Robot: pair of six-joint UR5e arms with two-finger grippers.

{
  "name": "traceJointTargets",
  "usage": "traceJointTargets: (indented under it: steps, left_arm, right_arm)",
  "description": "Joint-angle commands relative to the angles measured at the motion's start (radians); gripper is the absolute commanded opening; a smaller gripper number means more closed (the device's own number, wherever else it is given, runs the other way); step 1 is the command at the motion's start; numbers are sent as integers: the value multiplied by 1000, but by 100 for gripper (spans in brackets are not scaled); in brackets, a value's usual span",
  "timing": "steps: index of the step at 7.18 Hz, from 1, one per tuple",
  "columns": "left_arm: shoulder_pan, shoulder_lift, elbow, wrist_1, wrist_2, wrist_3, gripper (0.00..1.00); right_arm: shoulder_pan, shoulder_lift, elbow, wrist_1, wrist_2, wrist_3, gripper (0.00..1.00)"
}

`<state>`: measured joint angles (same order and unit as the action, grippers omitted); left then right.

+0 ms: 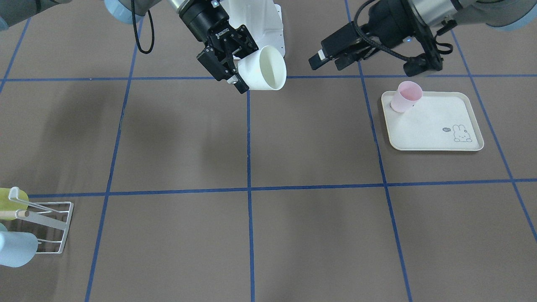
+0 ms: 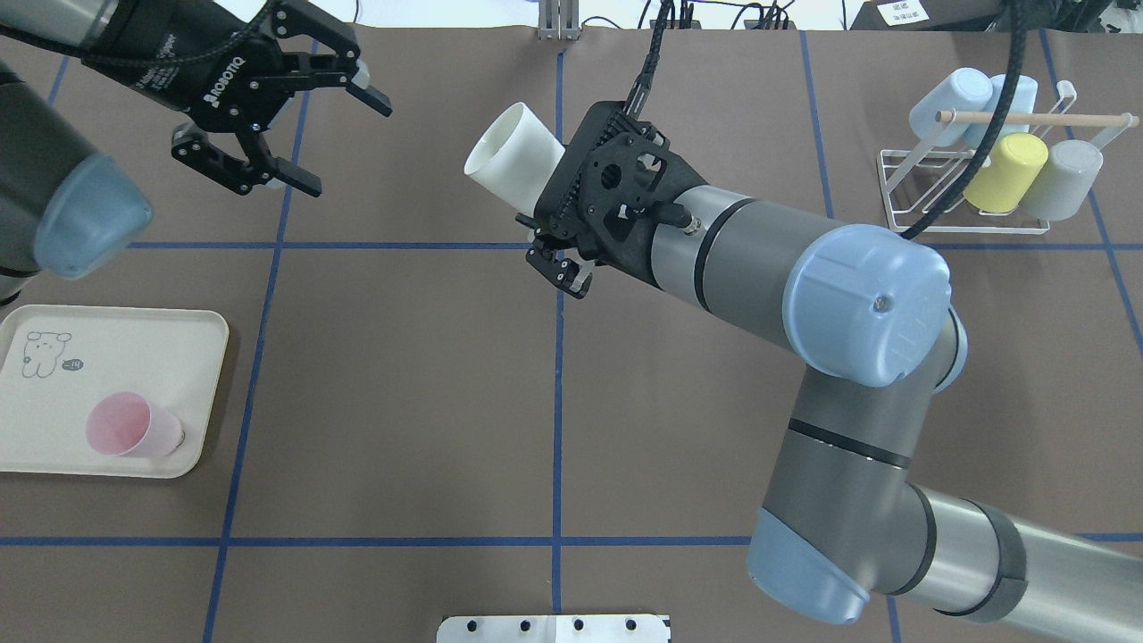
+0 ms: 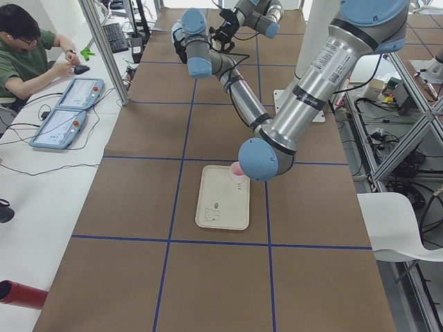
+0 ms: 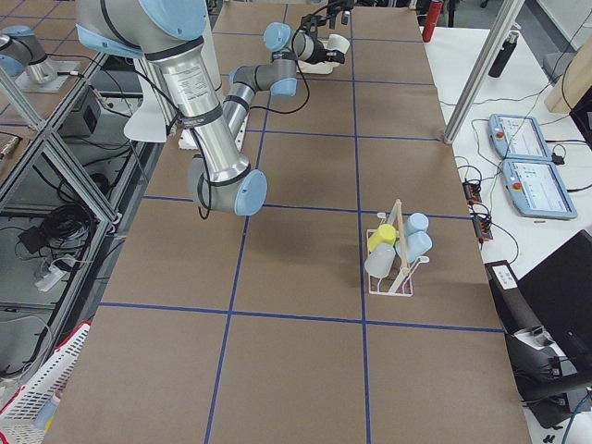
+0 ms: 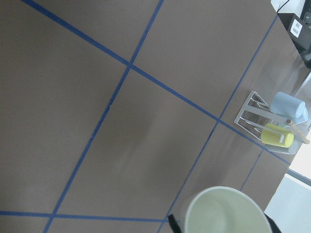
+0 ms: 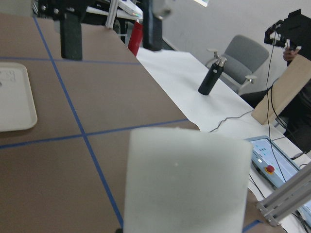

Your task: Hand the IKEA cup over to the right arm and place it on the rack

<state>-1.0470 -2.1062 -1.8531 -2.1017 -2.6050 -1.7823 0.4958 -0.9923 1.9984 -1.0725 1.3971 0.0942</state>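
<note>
"ROBOTIQ" in white stands on the right gripper behind the cup, and on the left gripper facing that cup.

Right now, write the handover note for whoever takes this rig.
The left gripper is open and empty.
The right gripper is shut on the white cup, held in the air over mid-table, mouth toward the left gripper.
The rack stands at the robot's far right with four other cups on it.
Done: transfer to the right arm.
Left: carry the white cup to the rack and place it.

Front view's left edge cuts off the rack.
</note>
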Motion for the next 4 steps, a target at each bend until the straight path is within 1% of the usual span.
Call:
traceJointTargets:
  steps: [1, 2, 3, 4]
  left_arm:
    - [-72, 116, -3, 6, 6, 221, 100]
    - [-108, 173, -8, 5, 9, 324, 100]
    - [-132, 246, -5, 6, 17, 471, 100]
    - [-166, 324, -5, 6, 61, 639, 100]
  right_arm:
    - [68, 13, 100, -389, 9, -116, 40]
    - [126, 15, 111, -503, 67, -242, 38]
    - [200, 9, 109, -582, 144, -351, 35]
    - [255, 7, 111, -681, 164, -495, 33]
